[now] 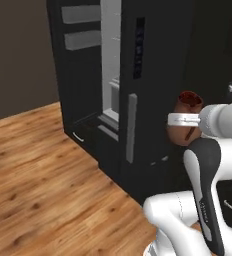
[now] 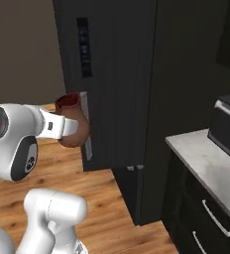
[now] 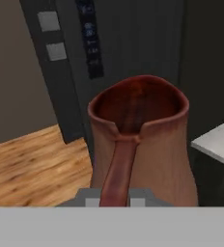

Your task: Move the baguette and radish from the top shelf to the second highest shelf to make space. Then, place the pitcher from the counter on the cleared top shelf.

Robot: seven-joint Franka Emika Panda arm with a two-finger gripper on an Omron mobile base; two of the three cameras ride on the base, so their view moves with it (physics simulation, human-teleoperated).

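My gripper (image 3: 116, 197) is shut on the thin loop handle of the reddish-brown pitcher (image 3: 147, 144), which hangs upright in the air with its dark mouth up. In the left base view the pitcher (image 1: 184, 102) sits at the end of the hand (image 1: 182, 120), in front of the fridge's partly open right door. The right base view has the pitcher (image 2: 75, 116) just left of that door's handle. The counter (image 2: 199, 156) lies to the right, well apart from the pitcher. The baguette, the radish, the top shelf and the second highest shelf are hidden.
The black fridge's left door (image 1: 73, 75) stands open, with grey bins on its inside; a pale strip of the interior (image 1: 110, 60) shows beside it. The right door carries a dispenser panel (image 1: 138, 47) and a grey bar handle (image 1: 131, 127). A dark appliance (image 2: 228, 124) sits on the counter. Wood floor (image 1: 33, 185) lies at left.
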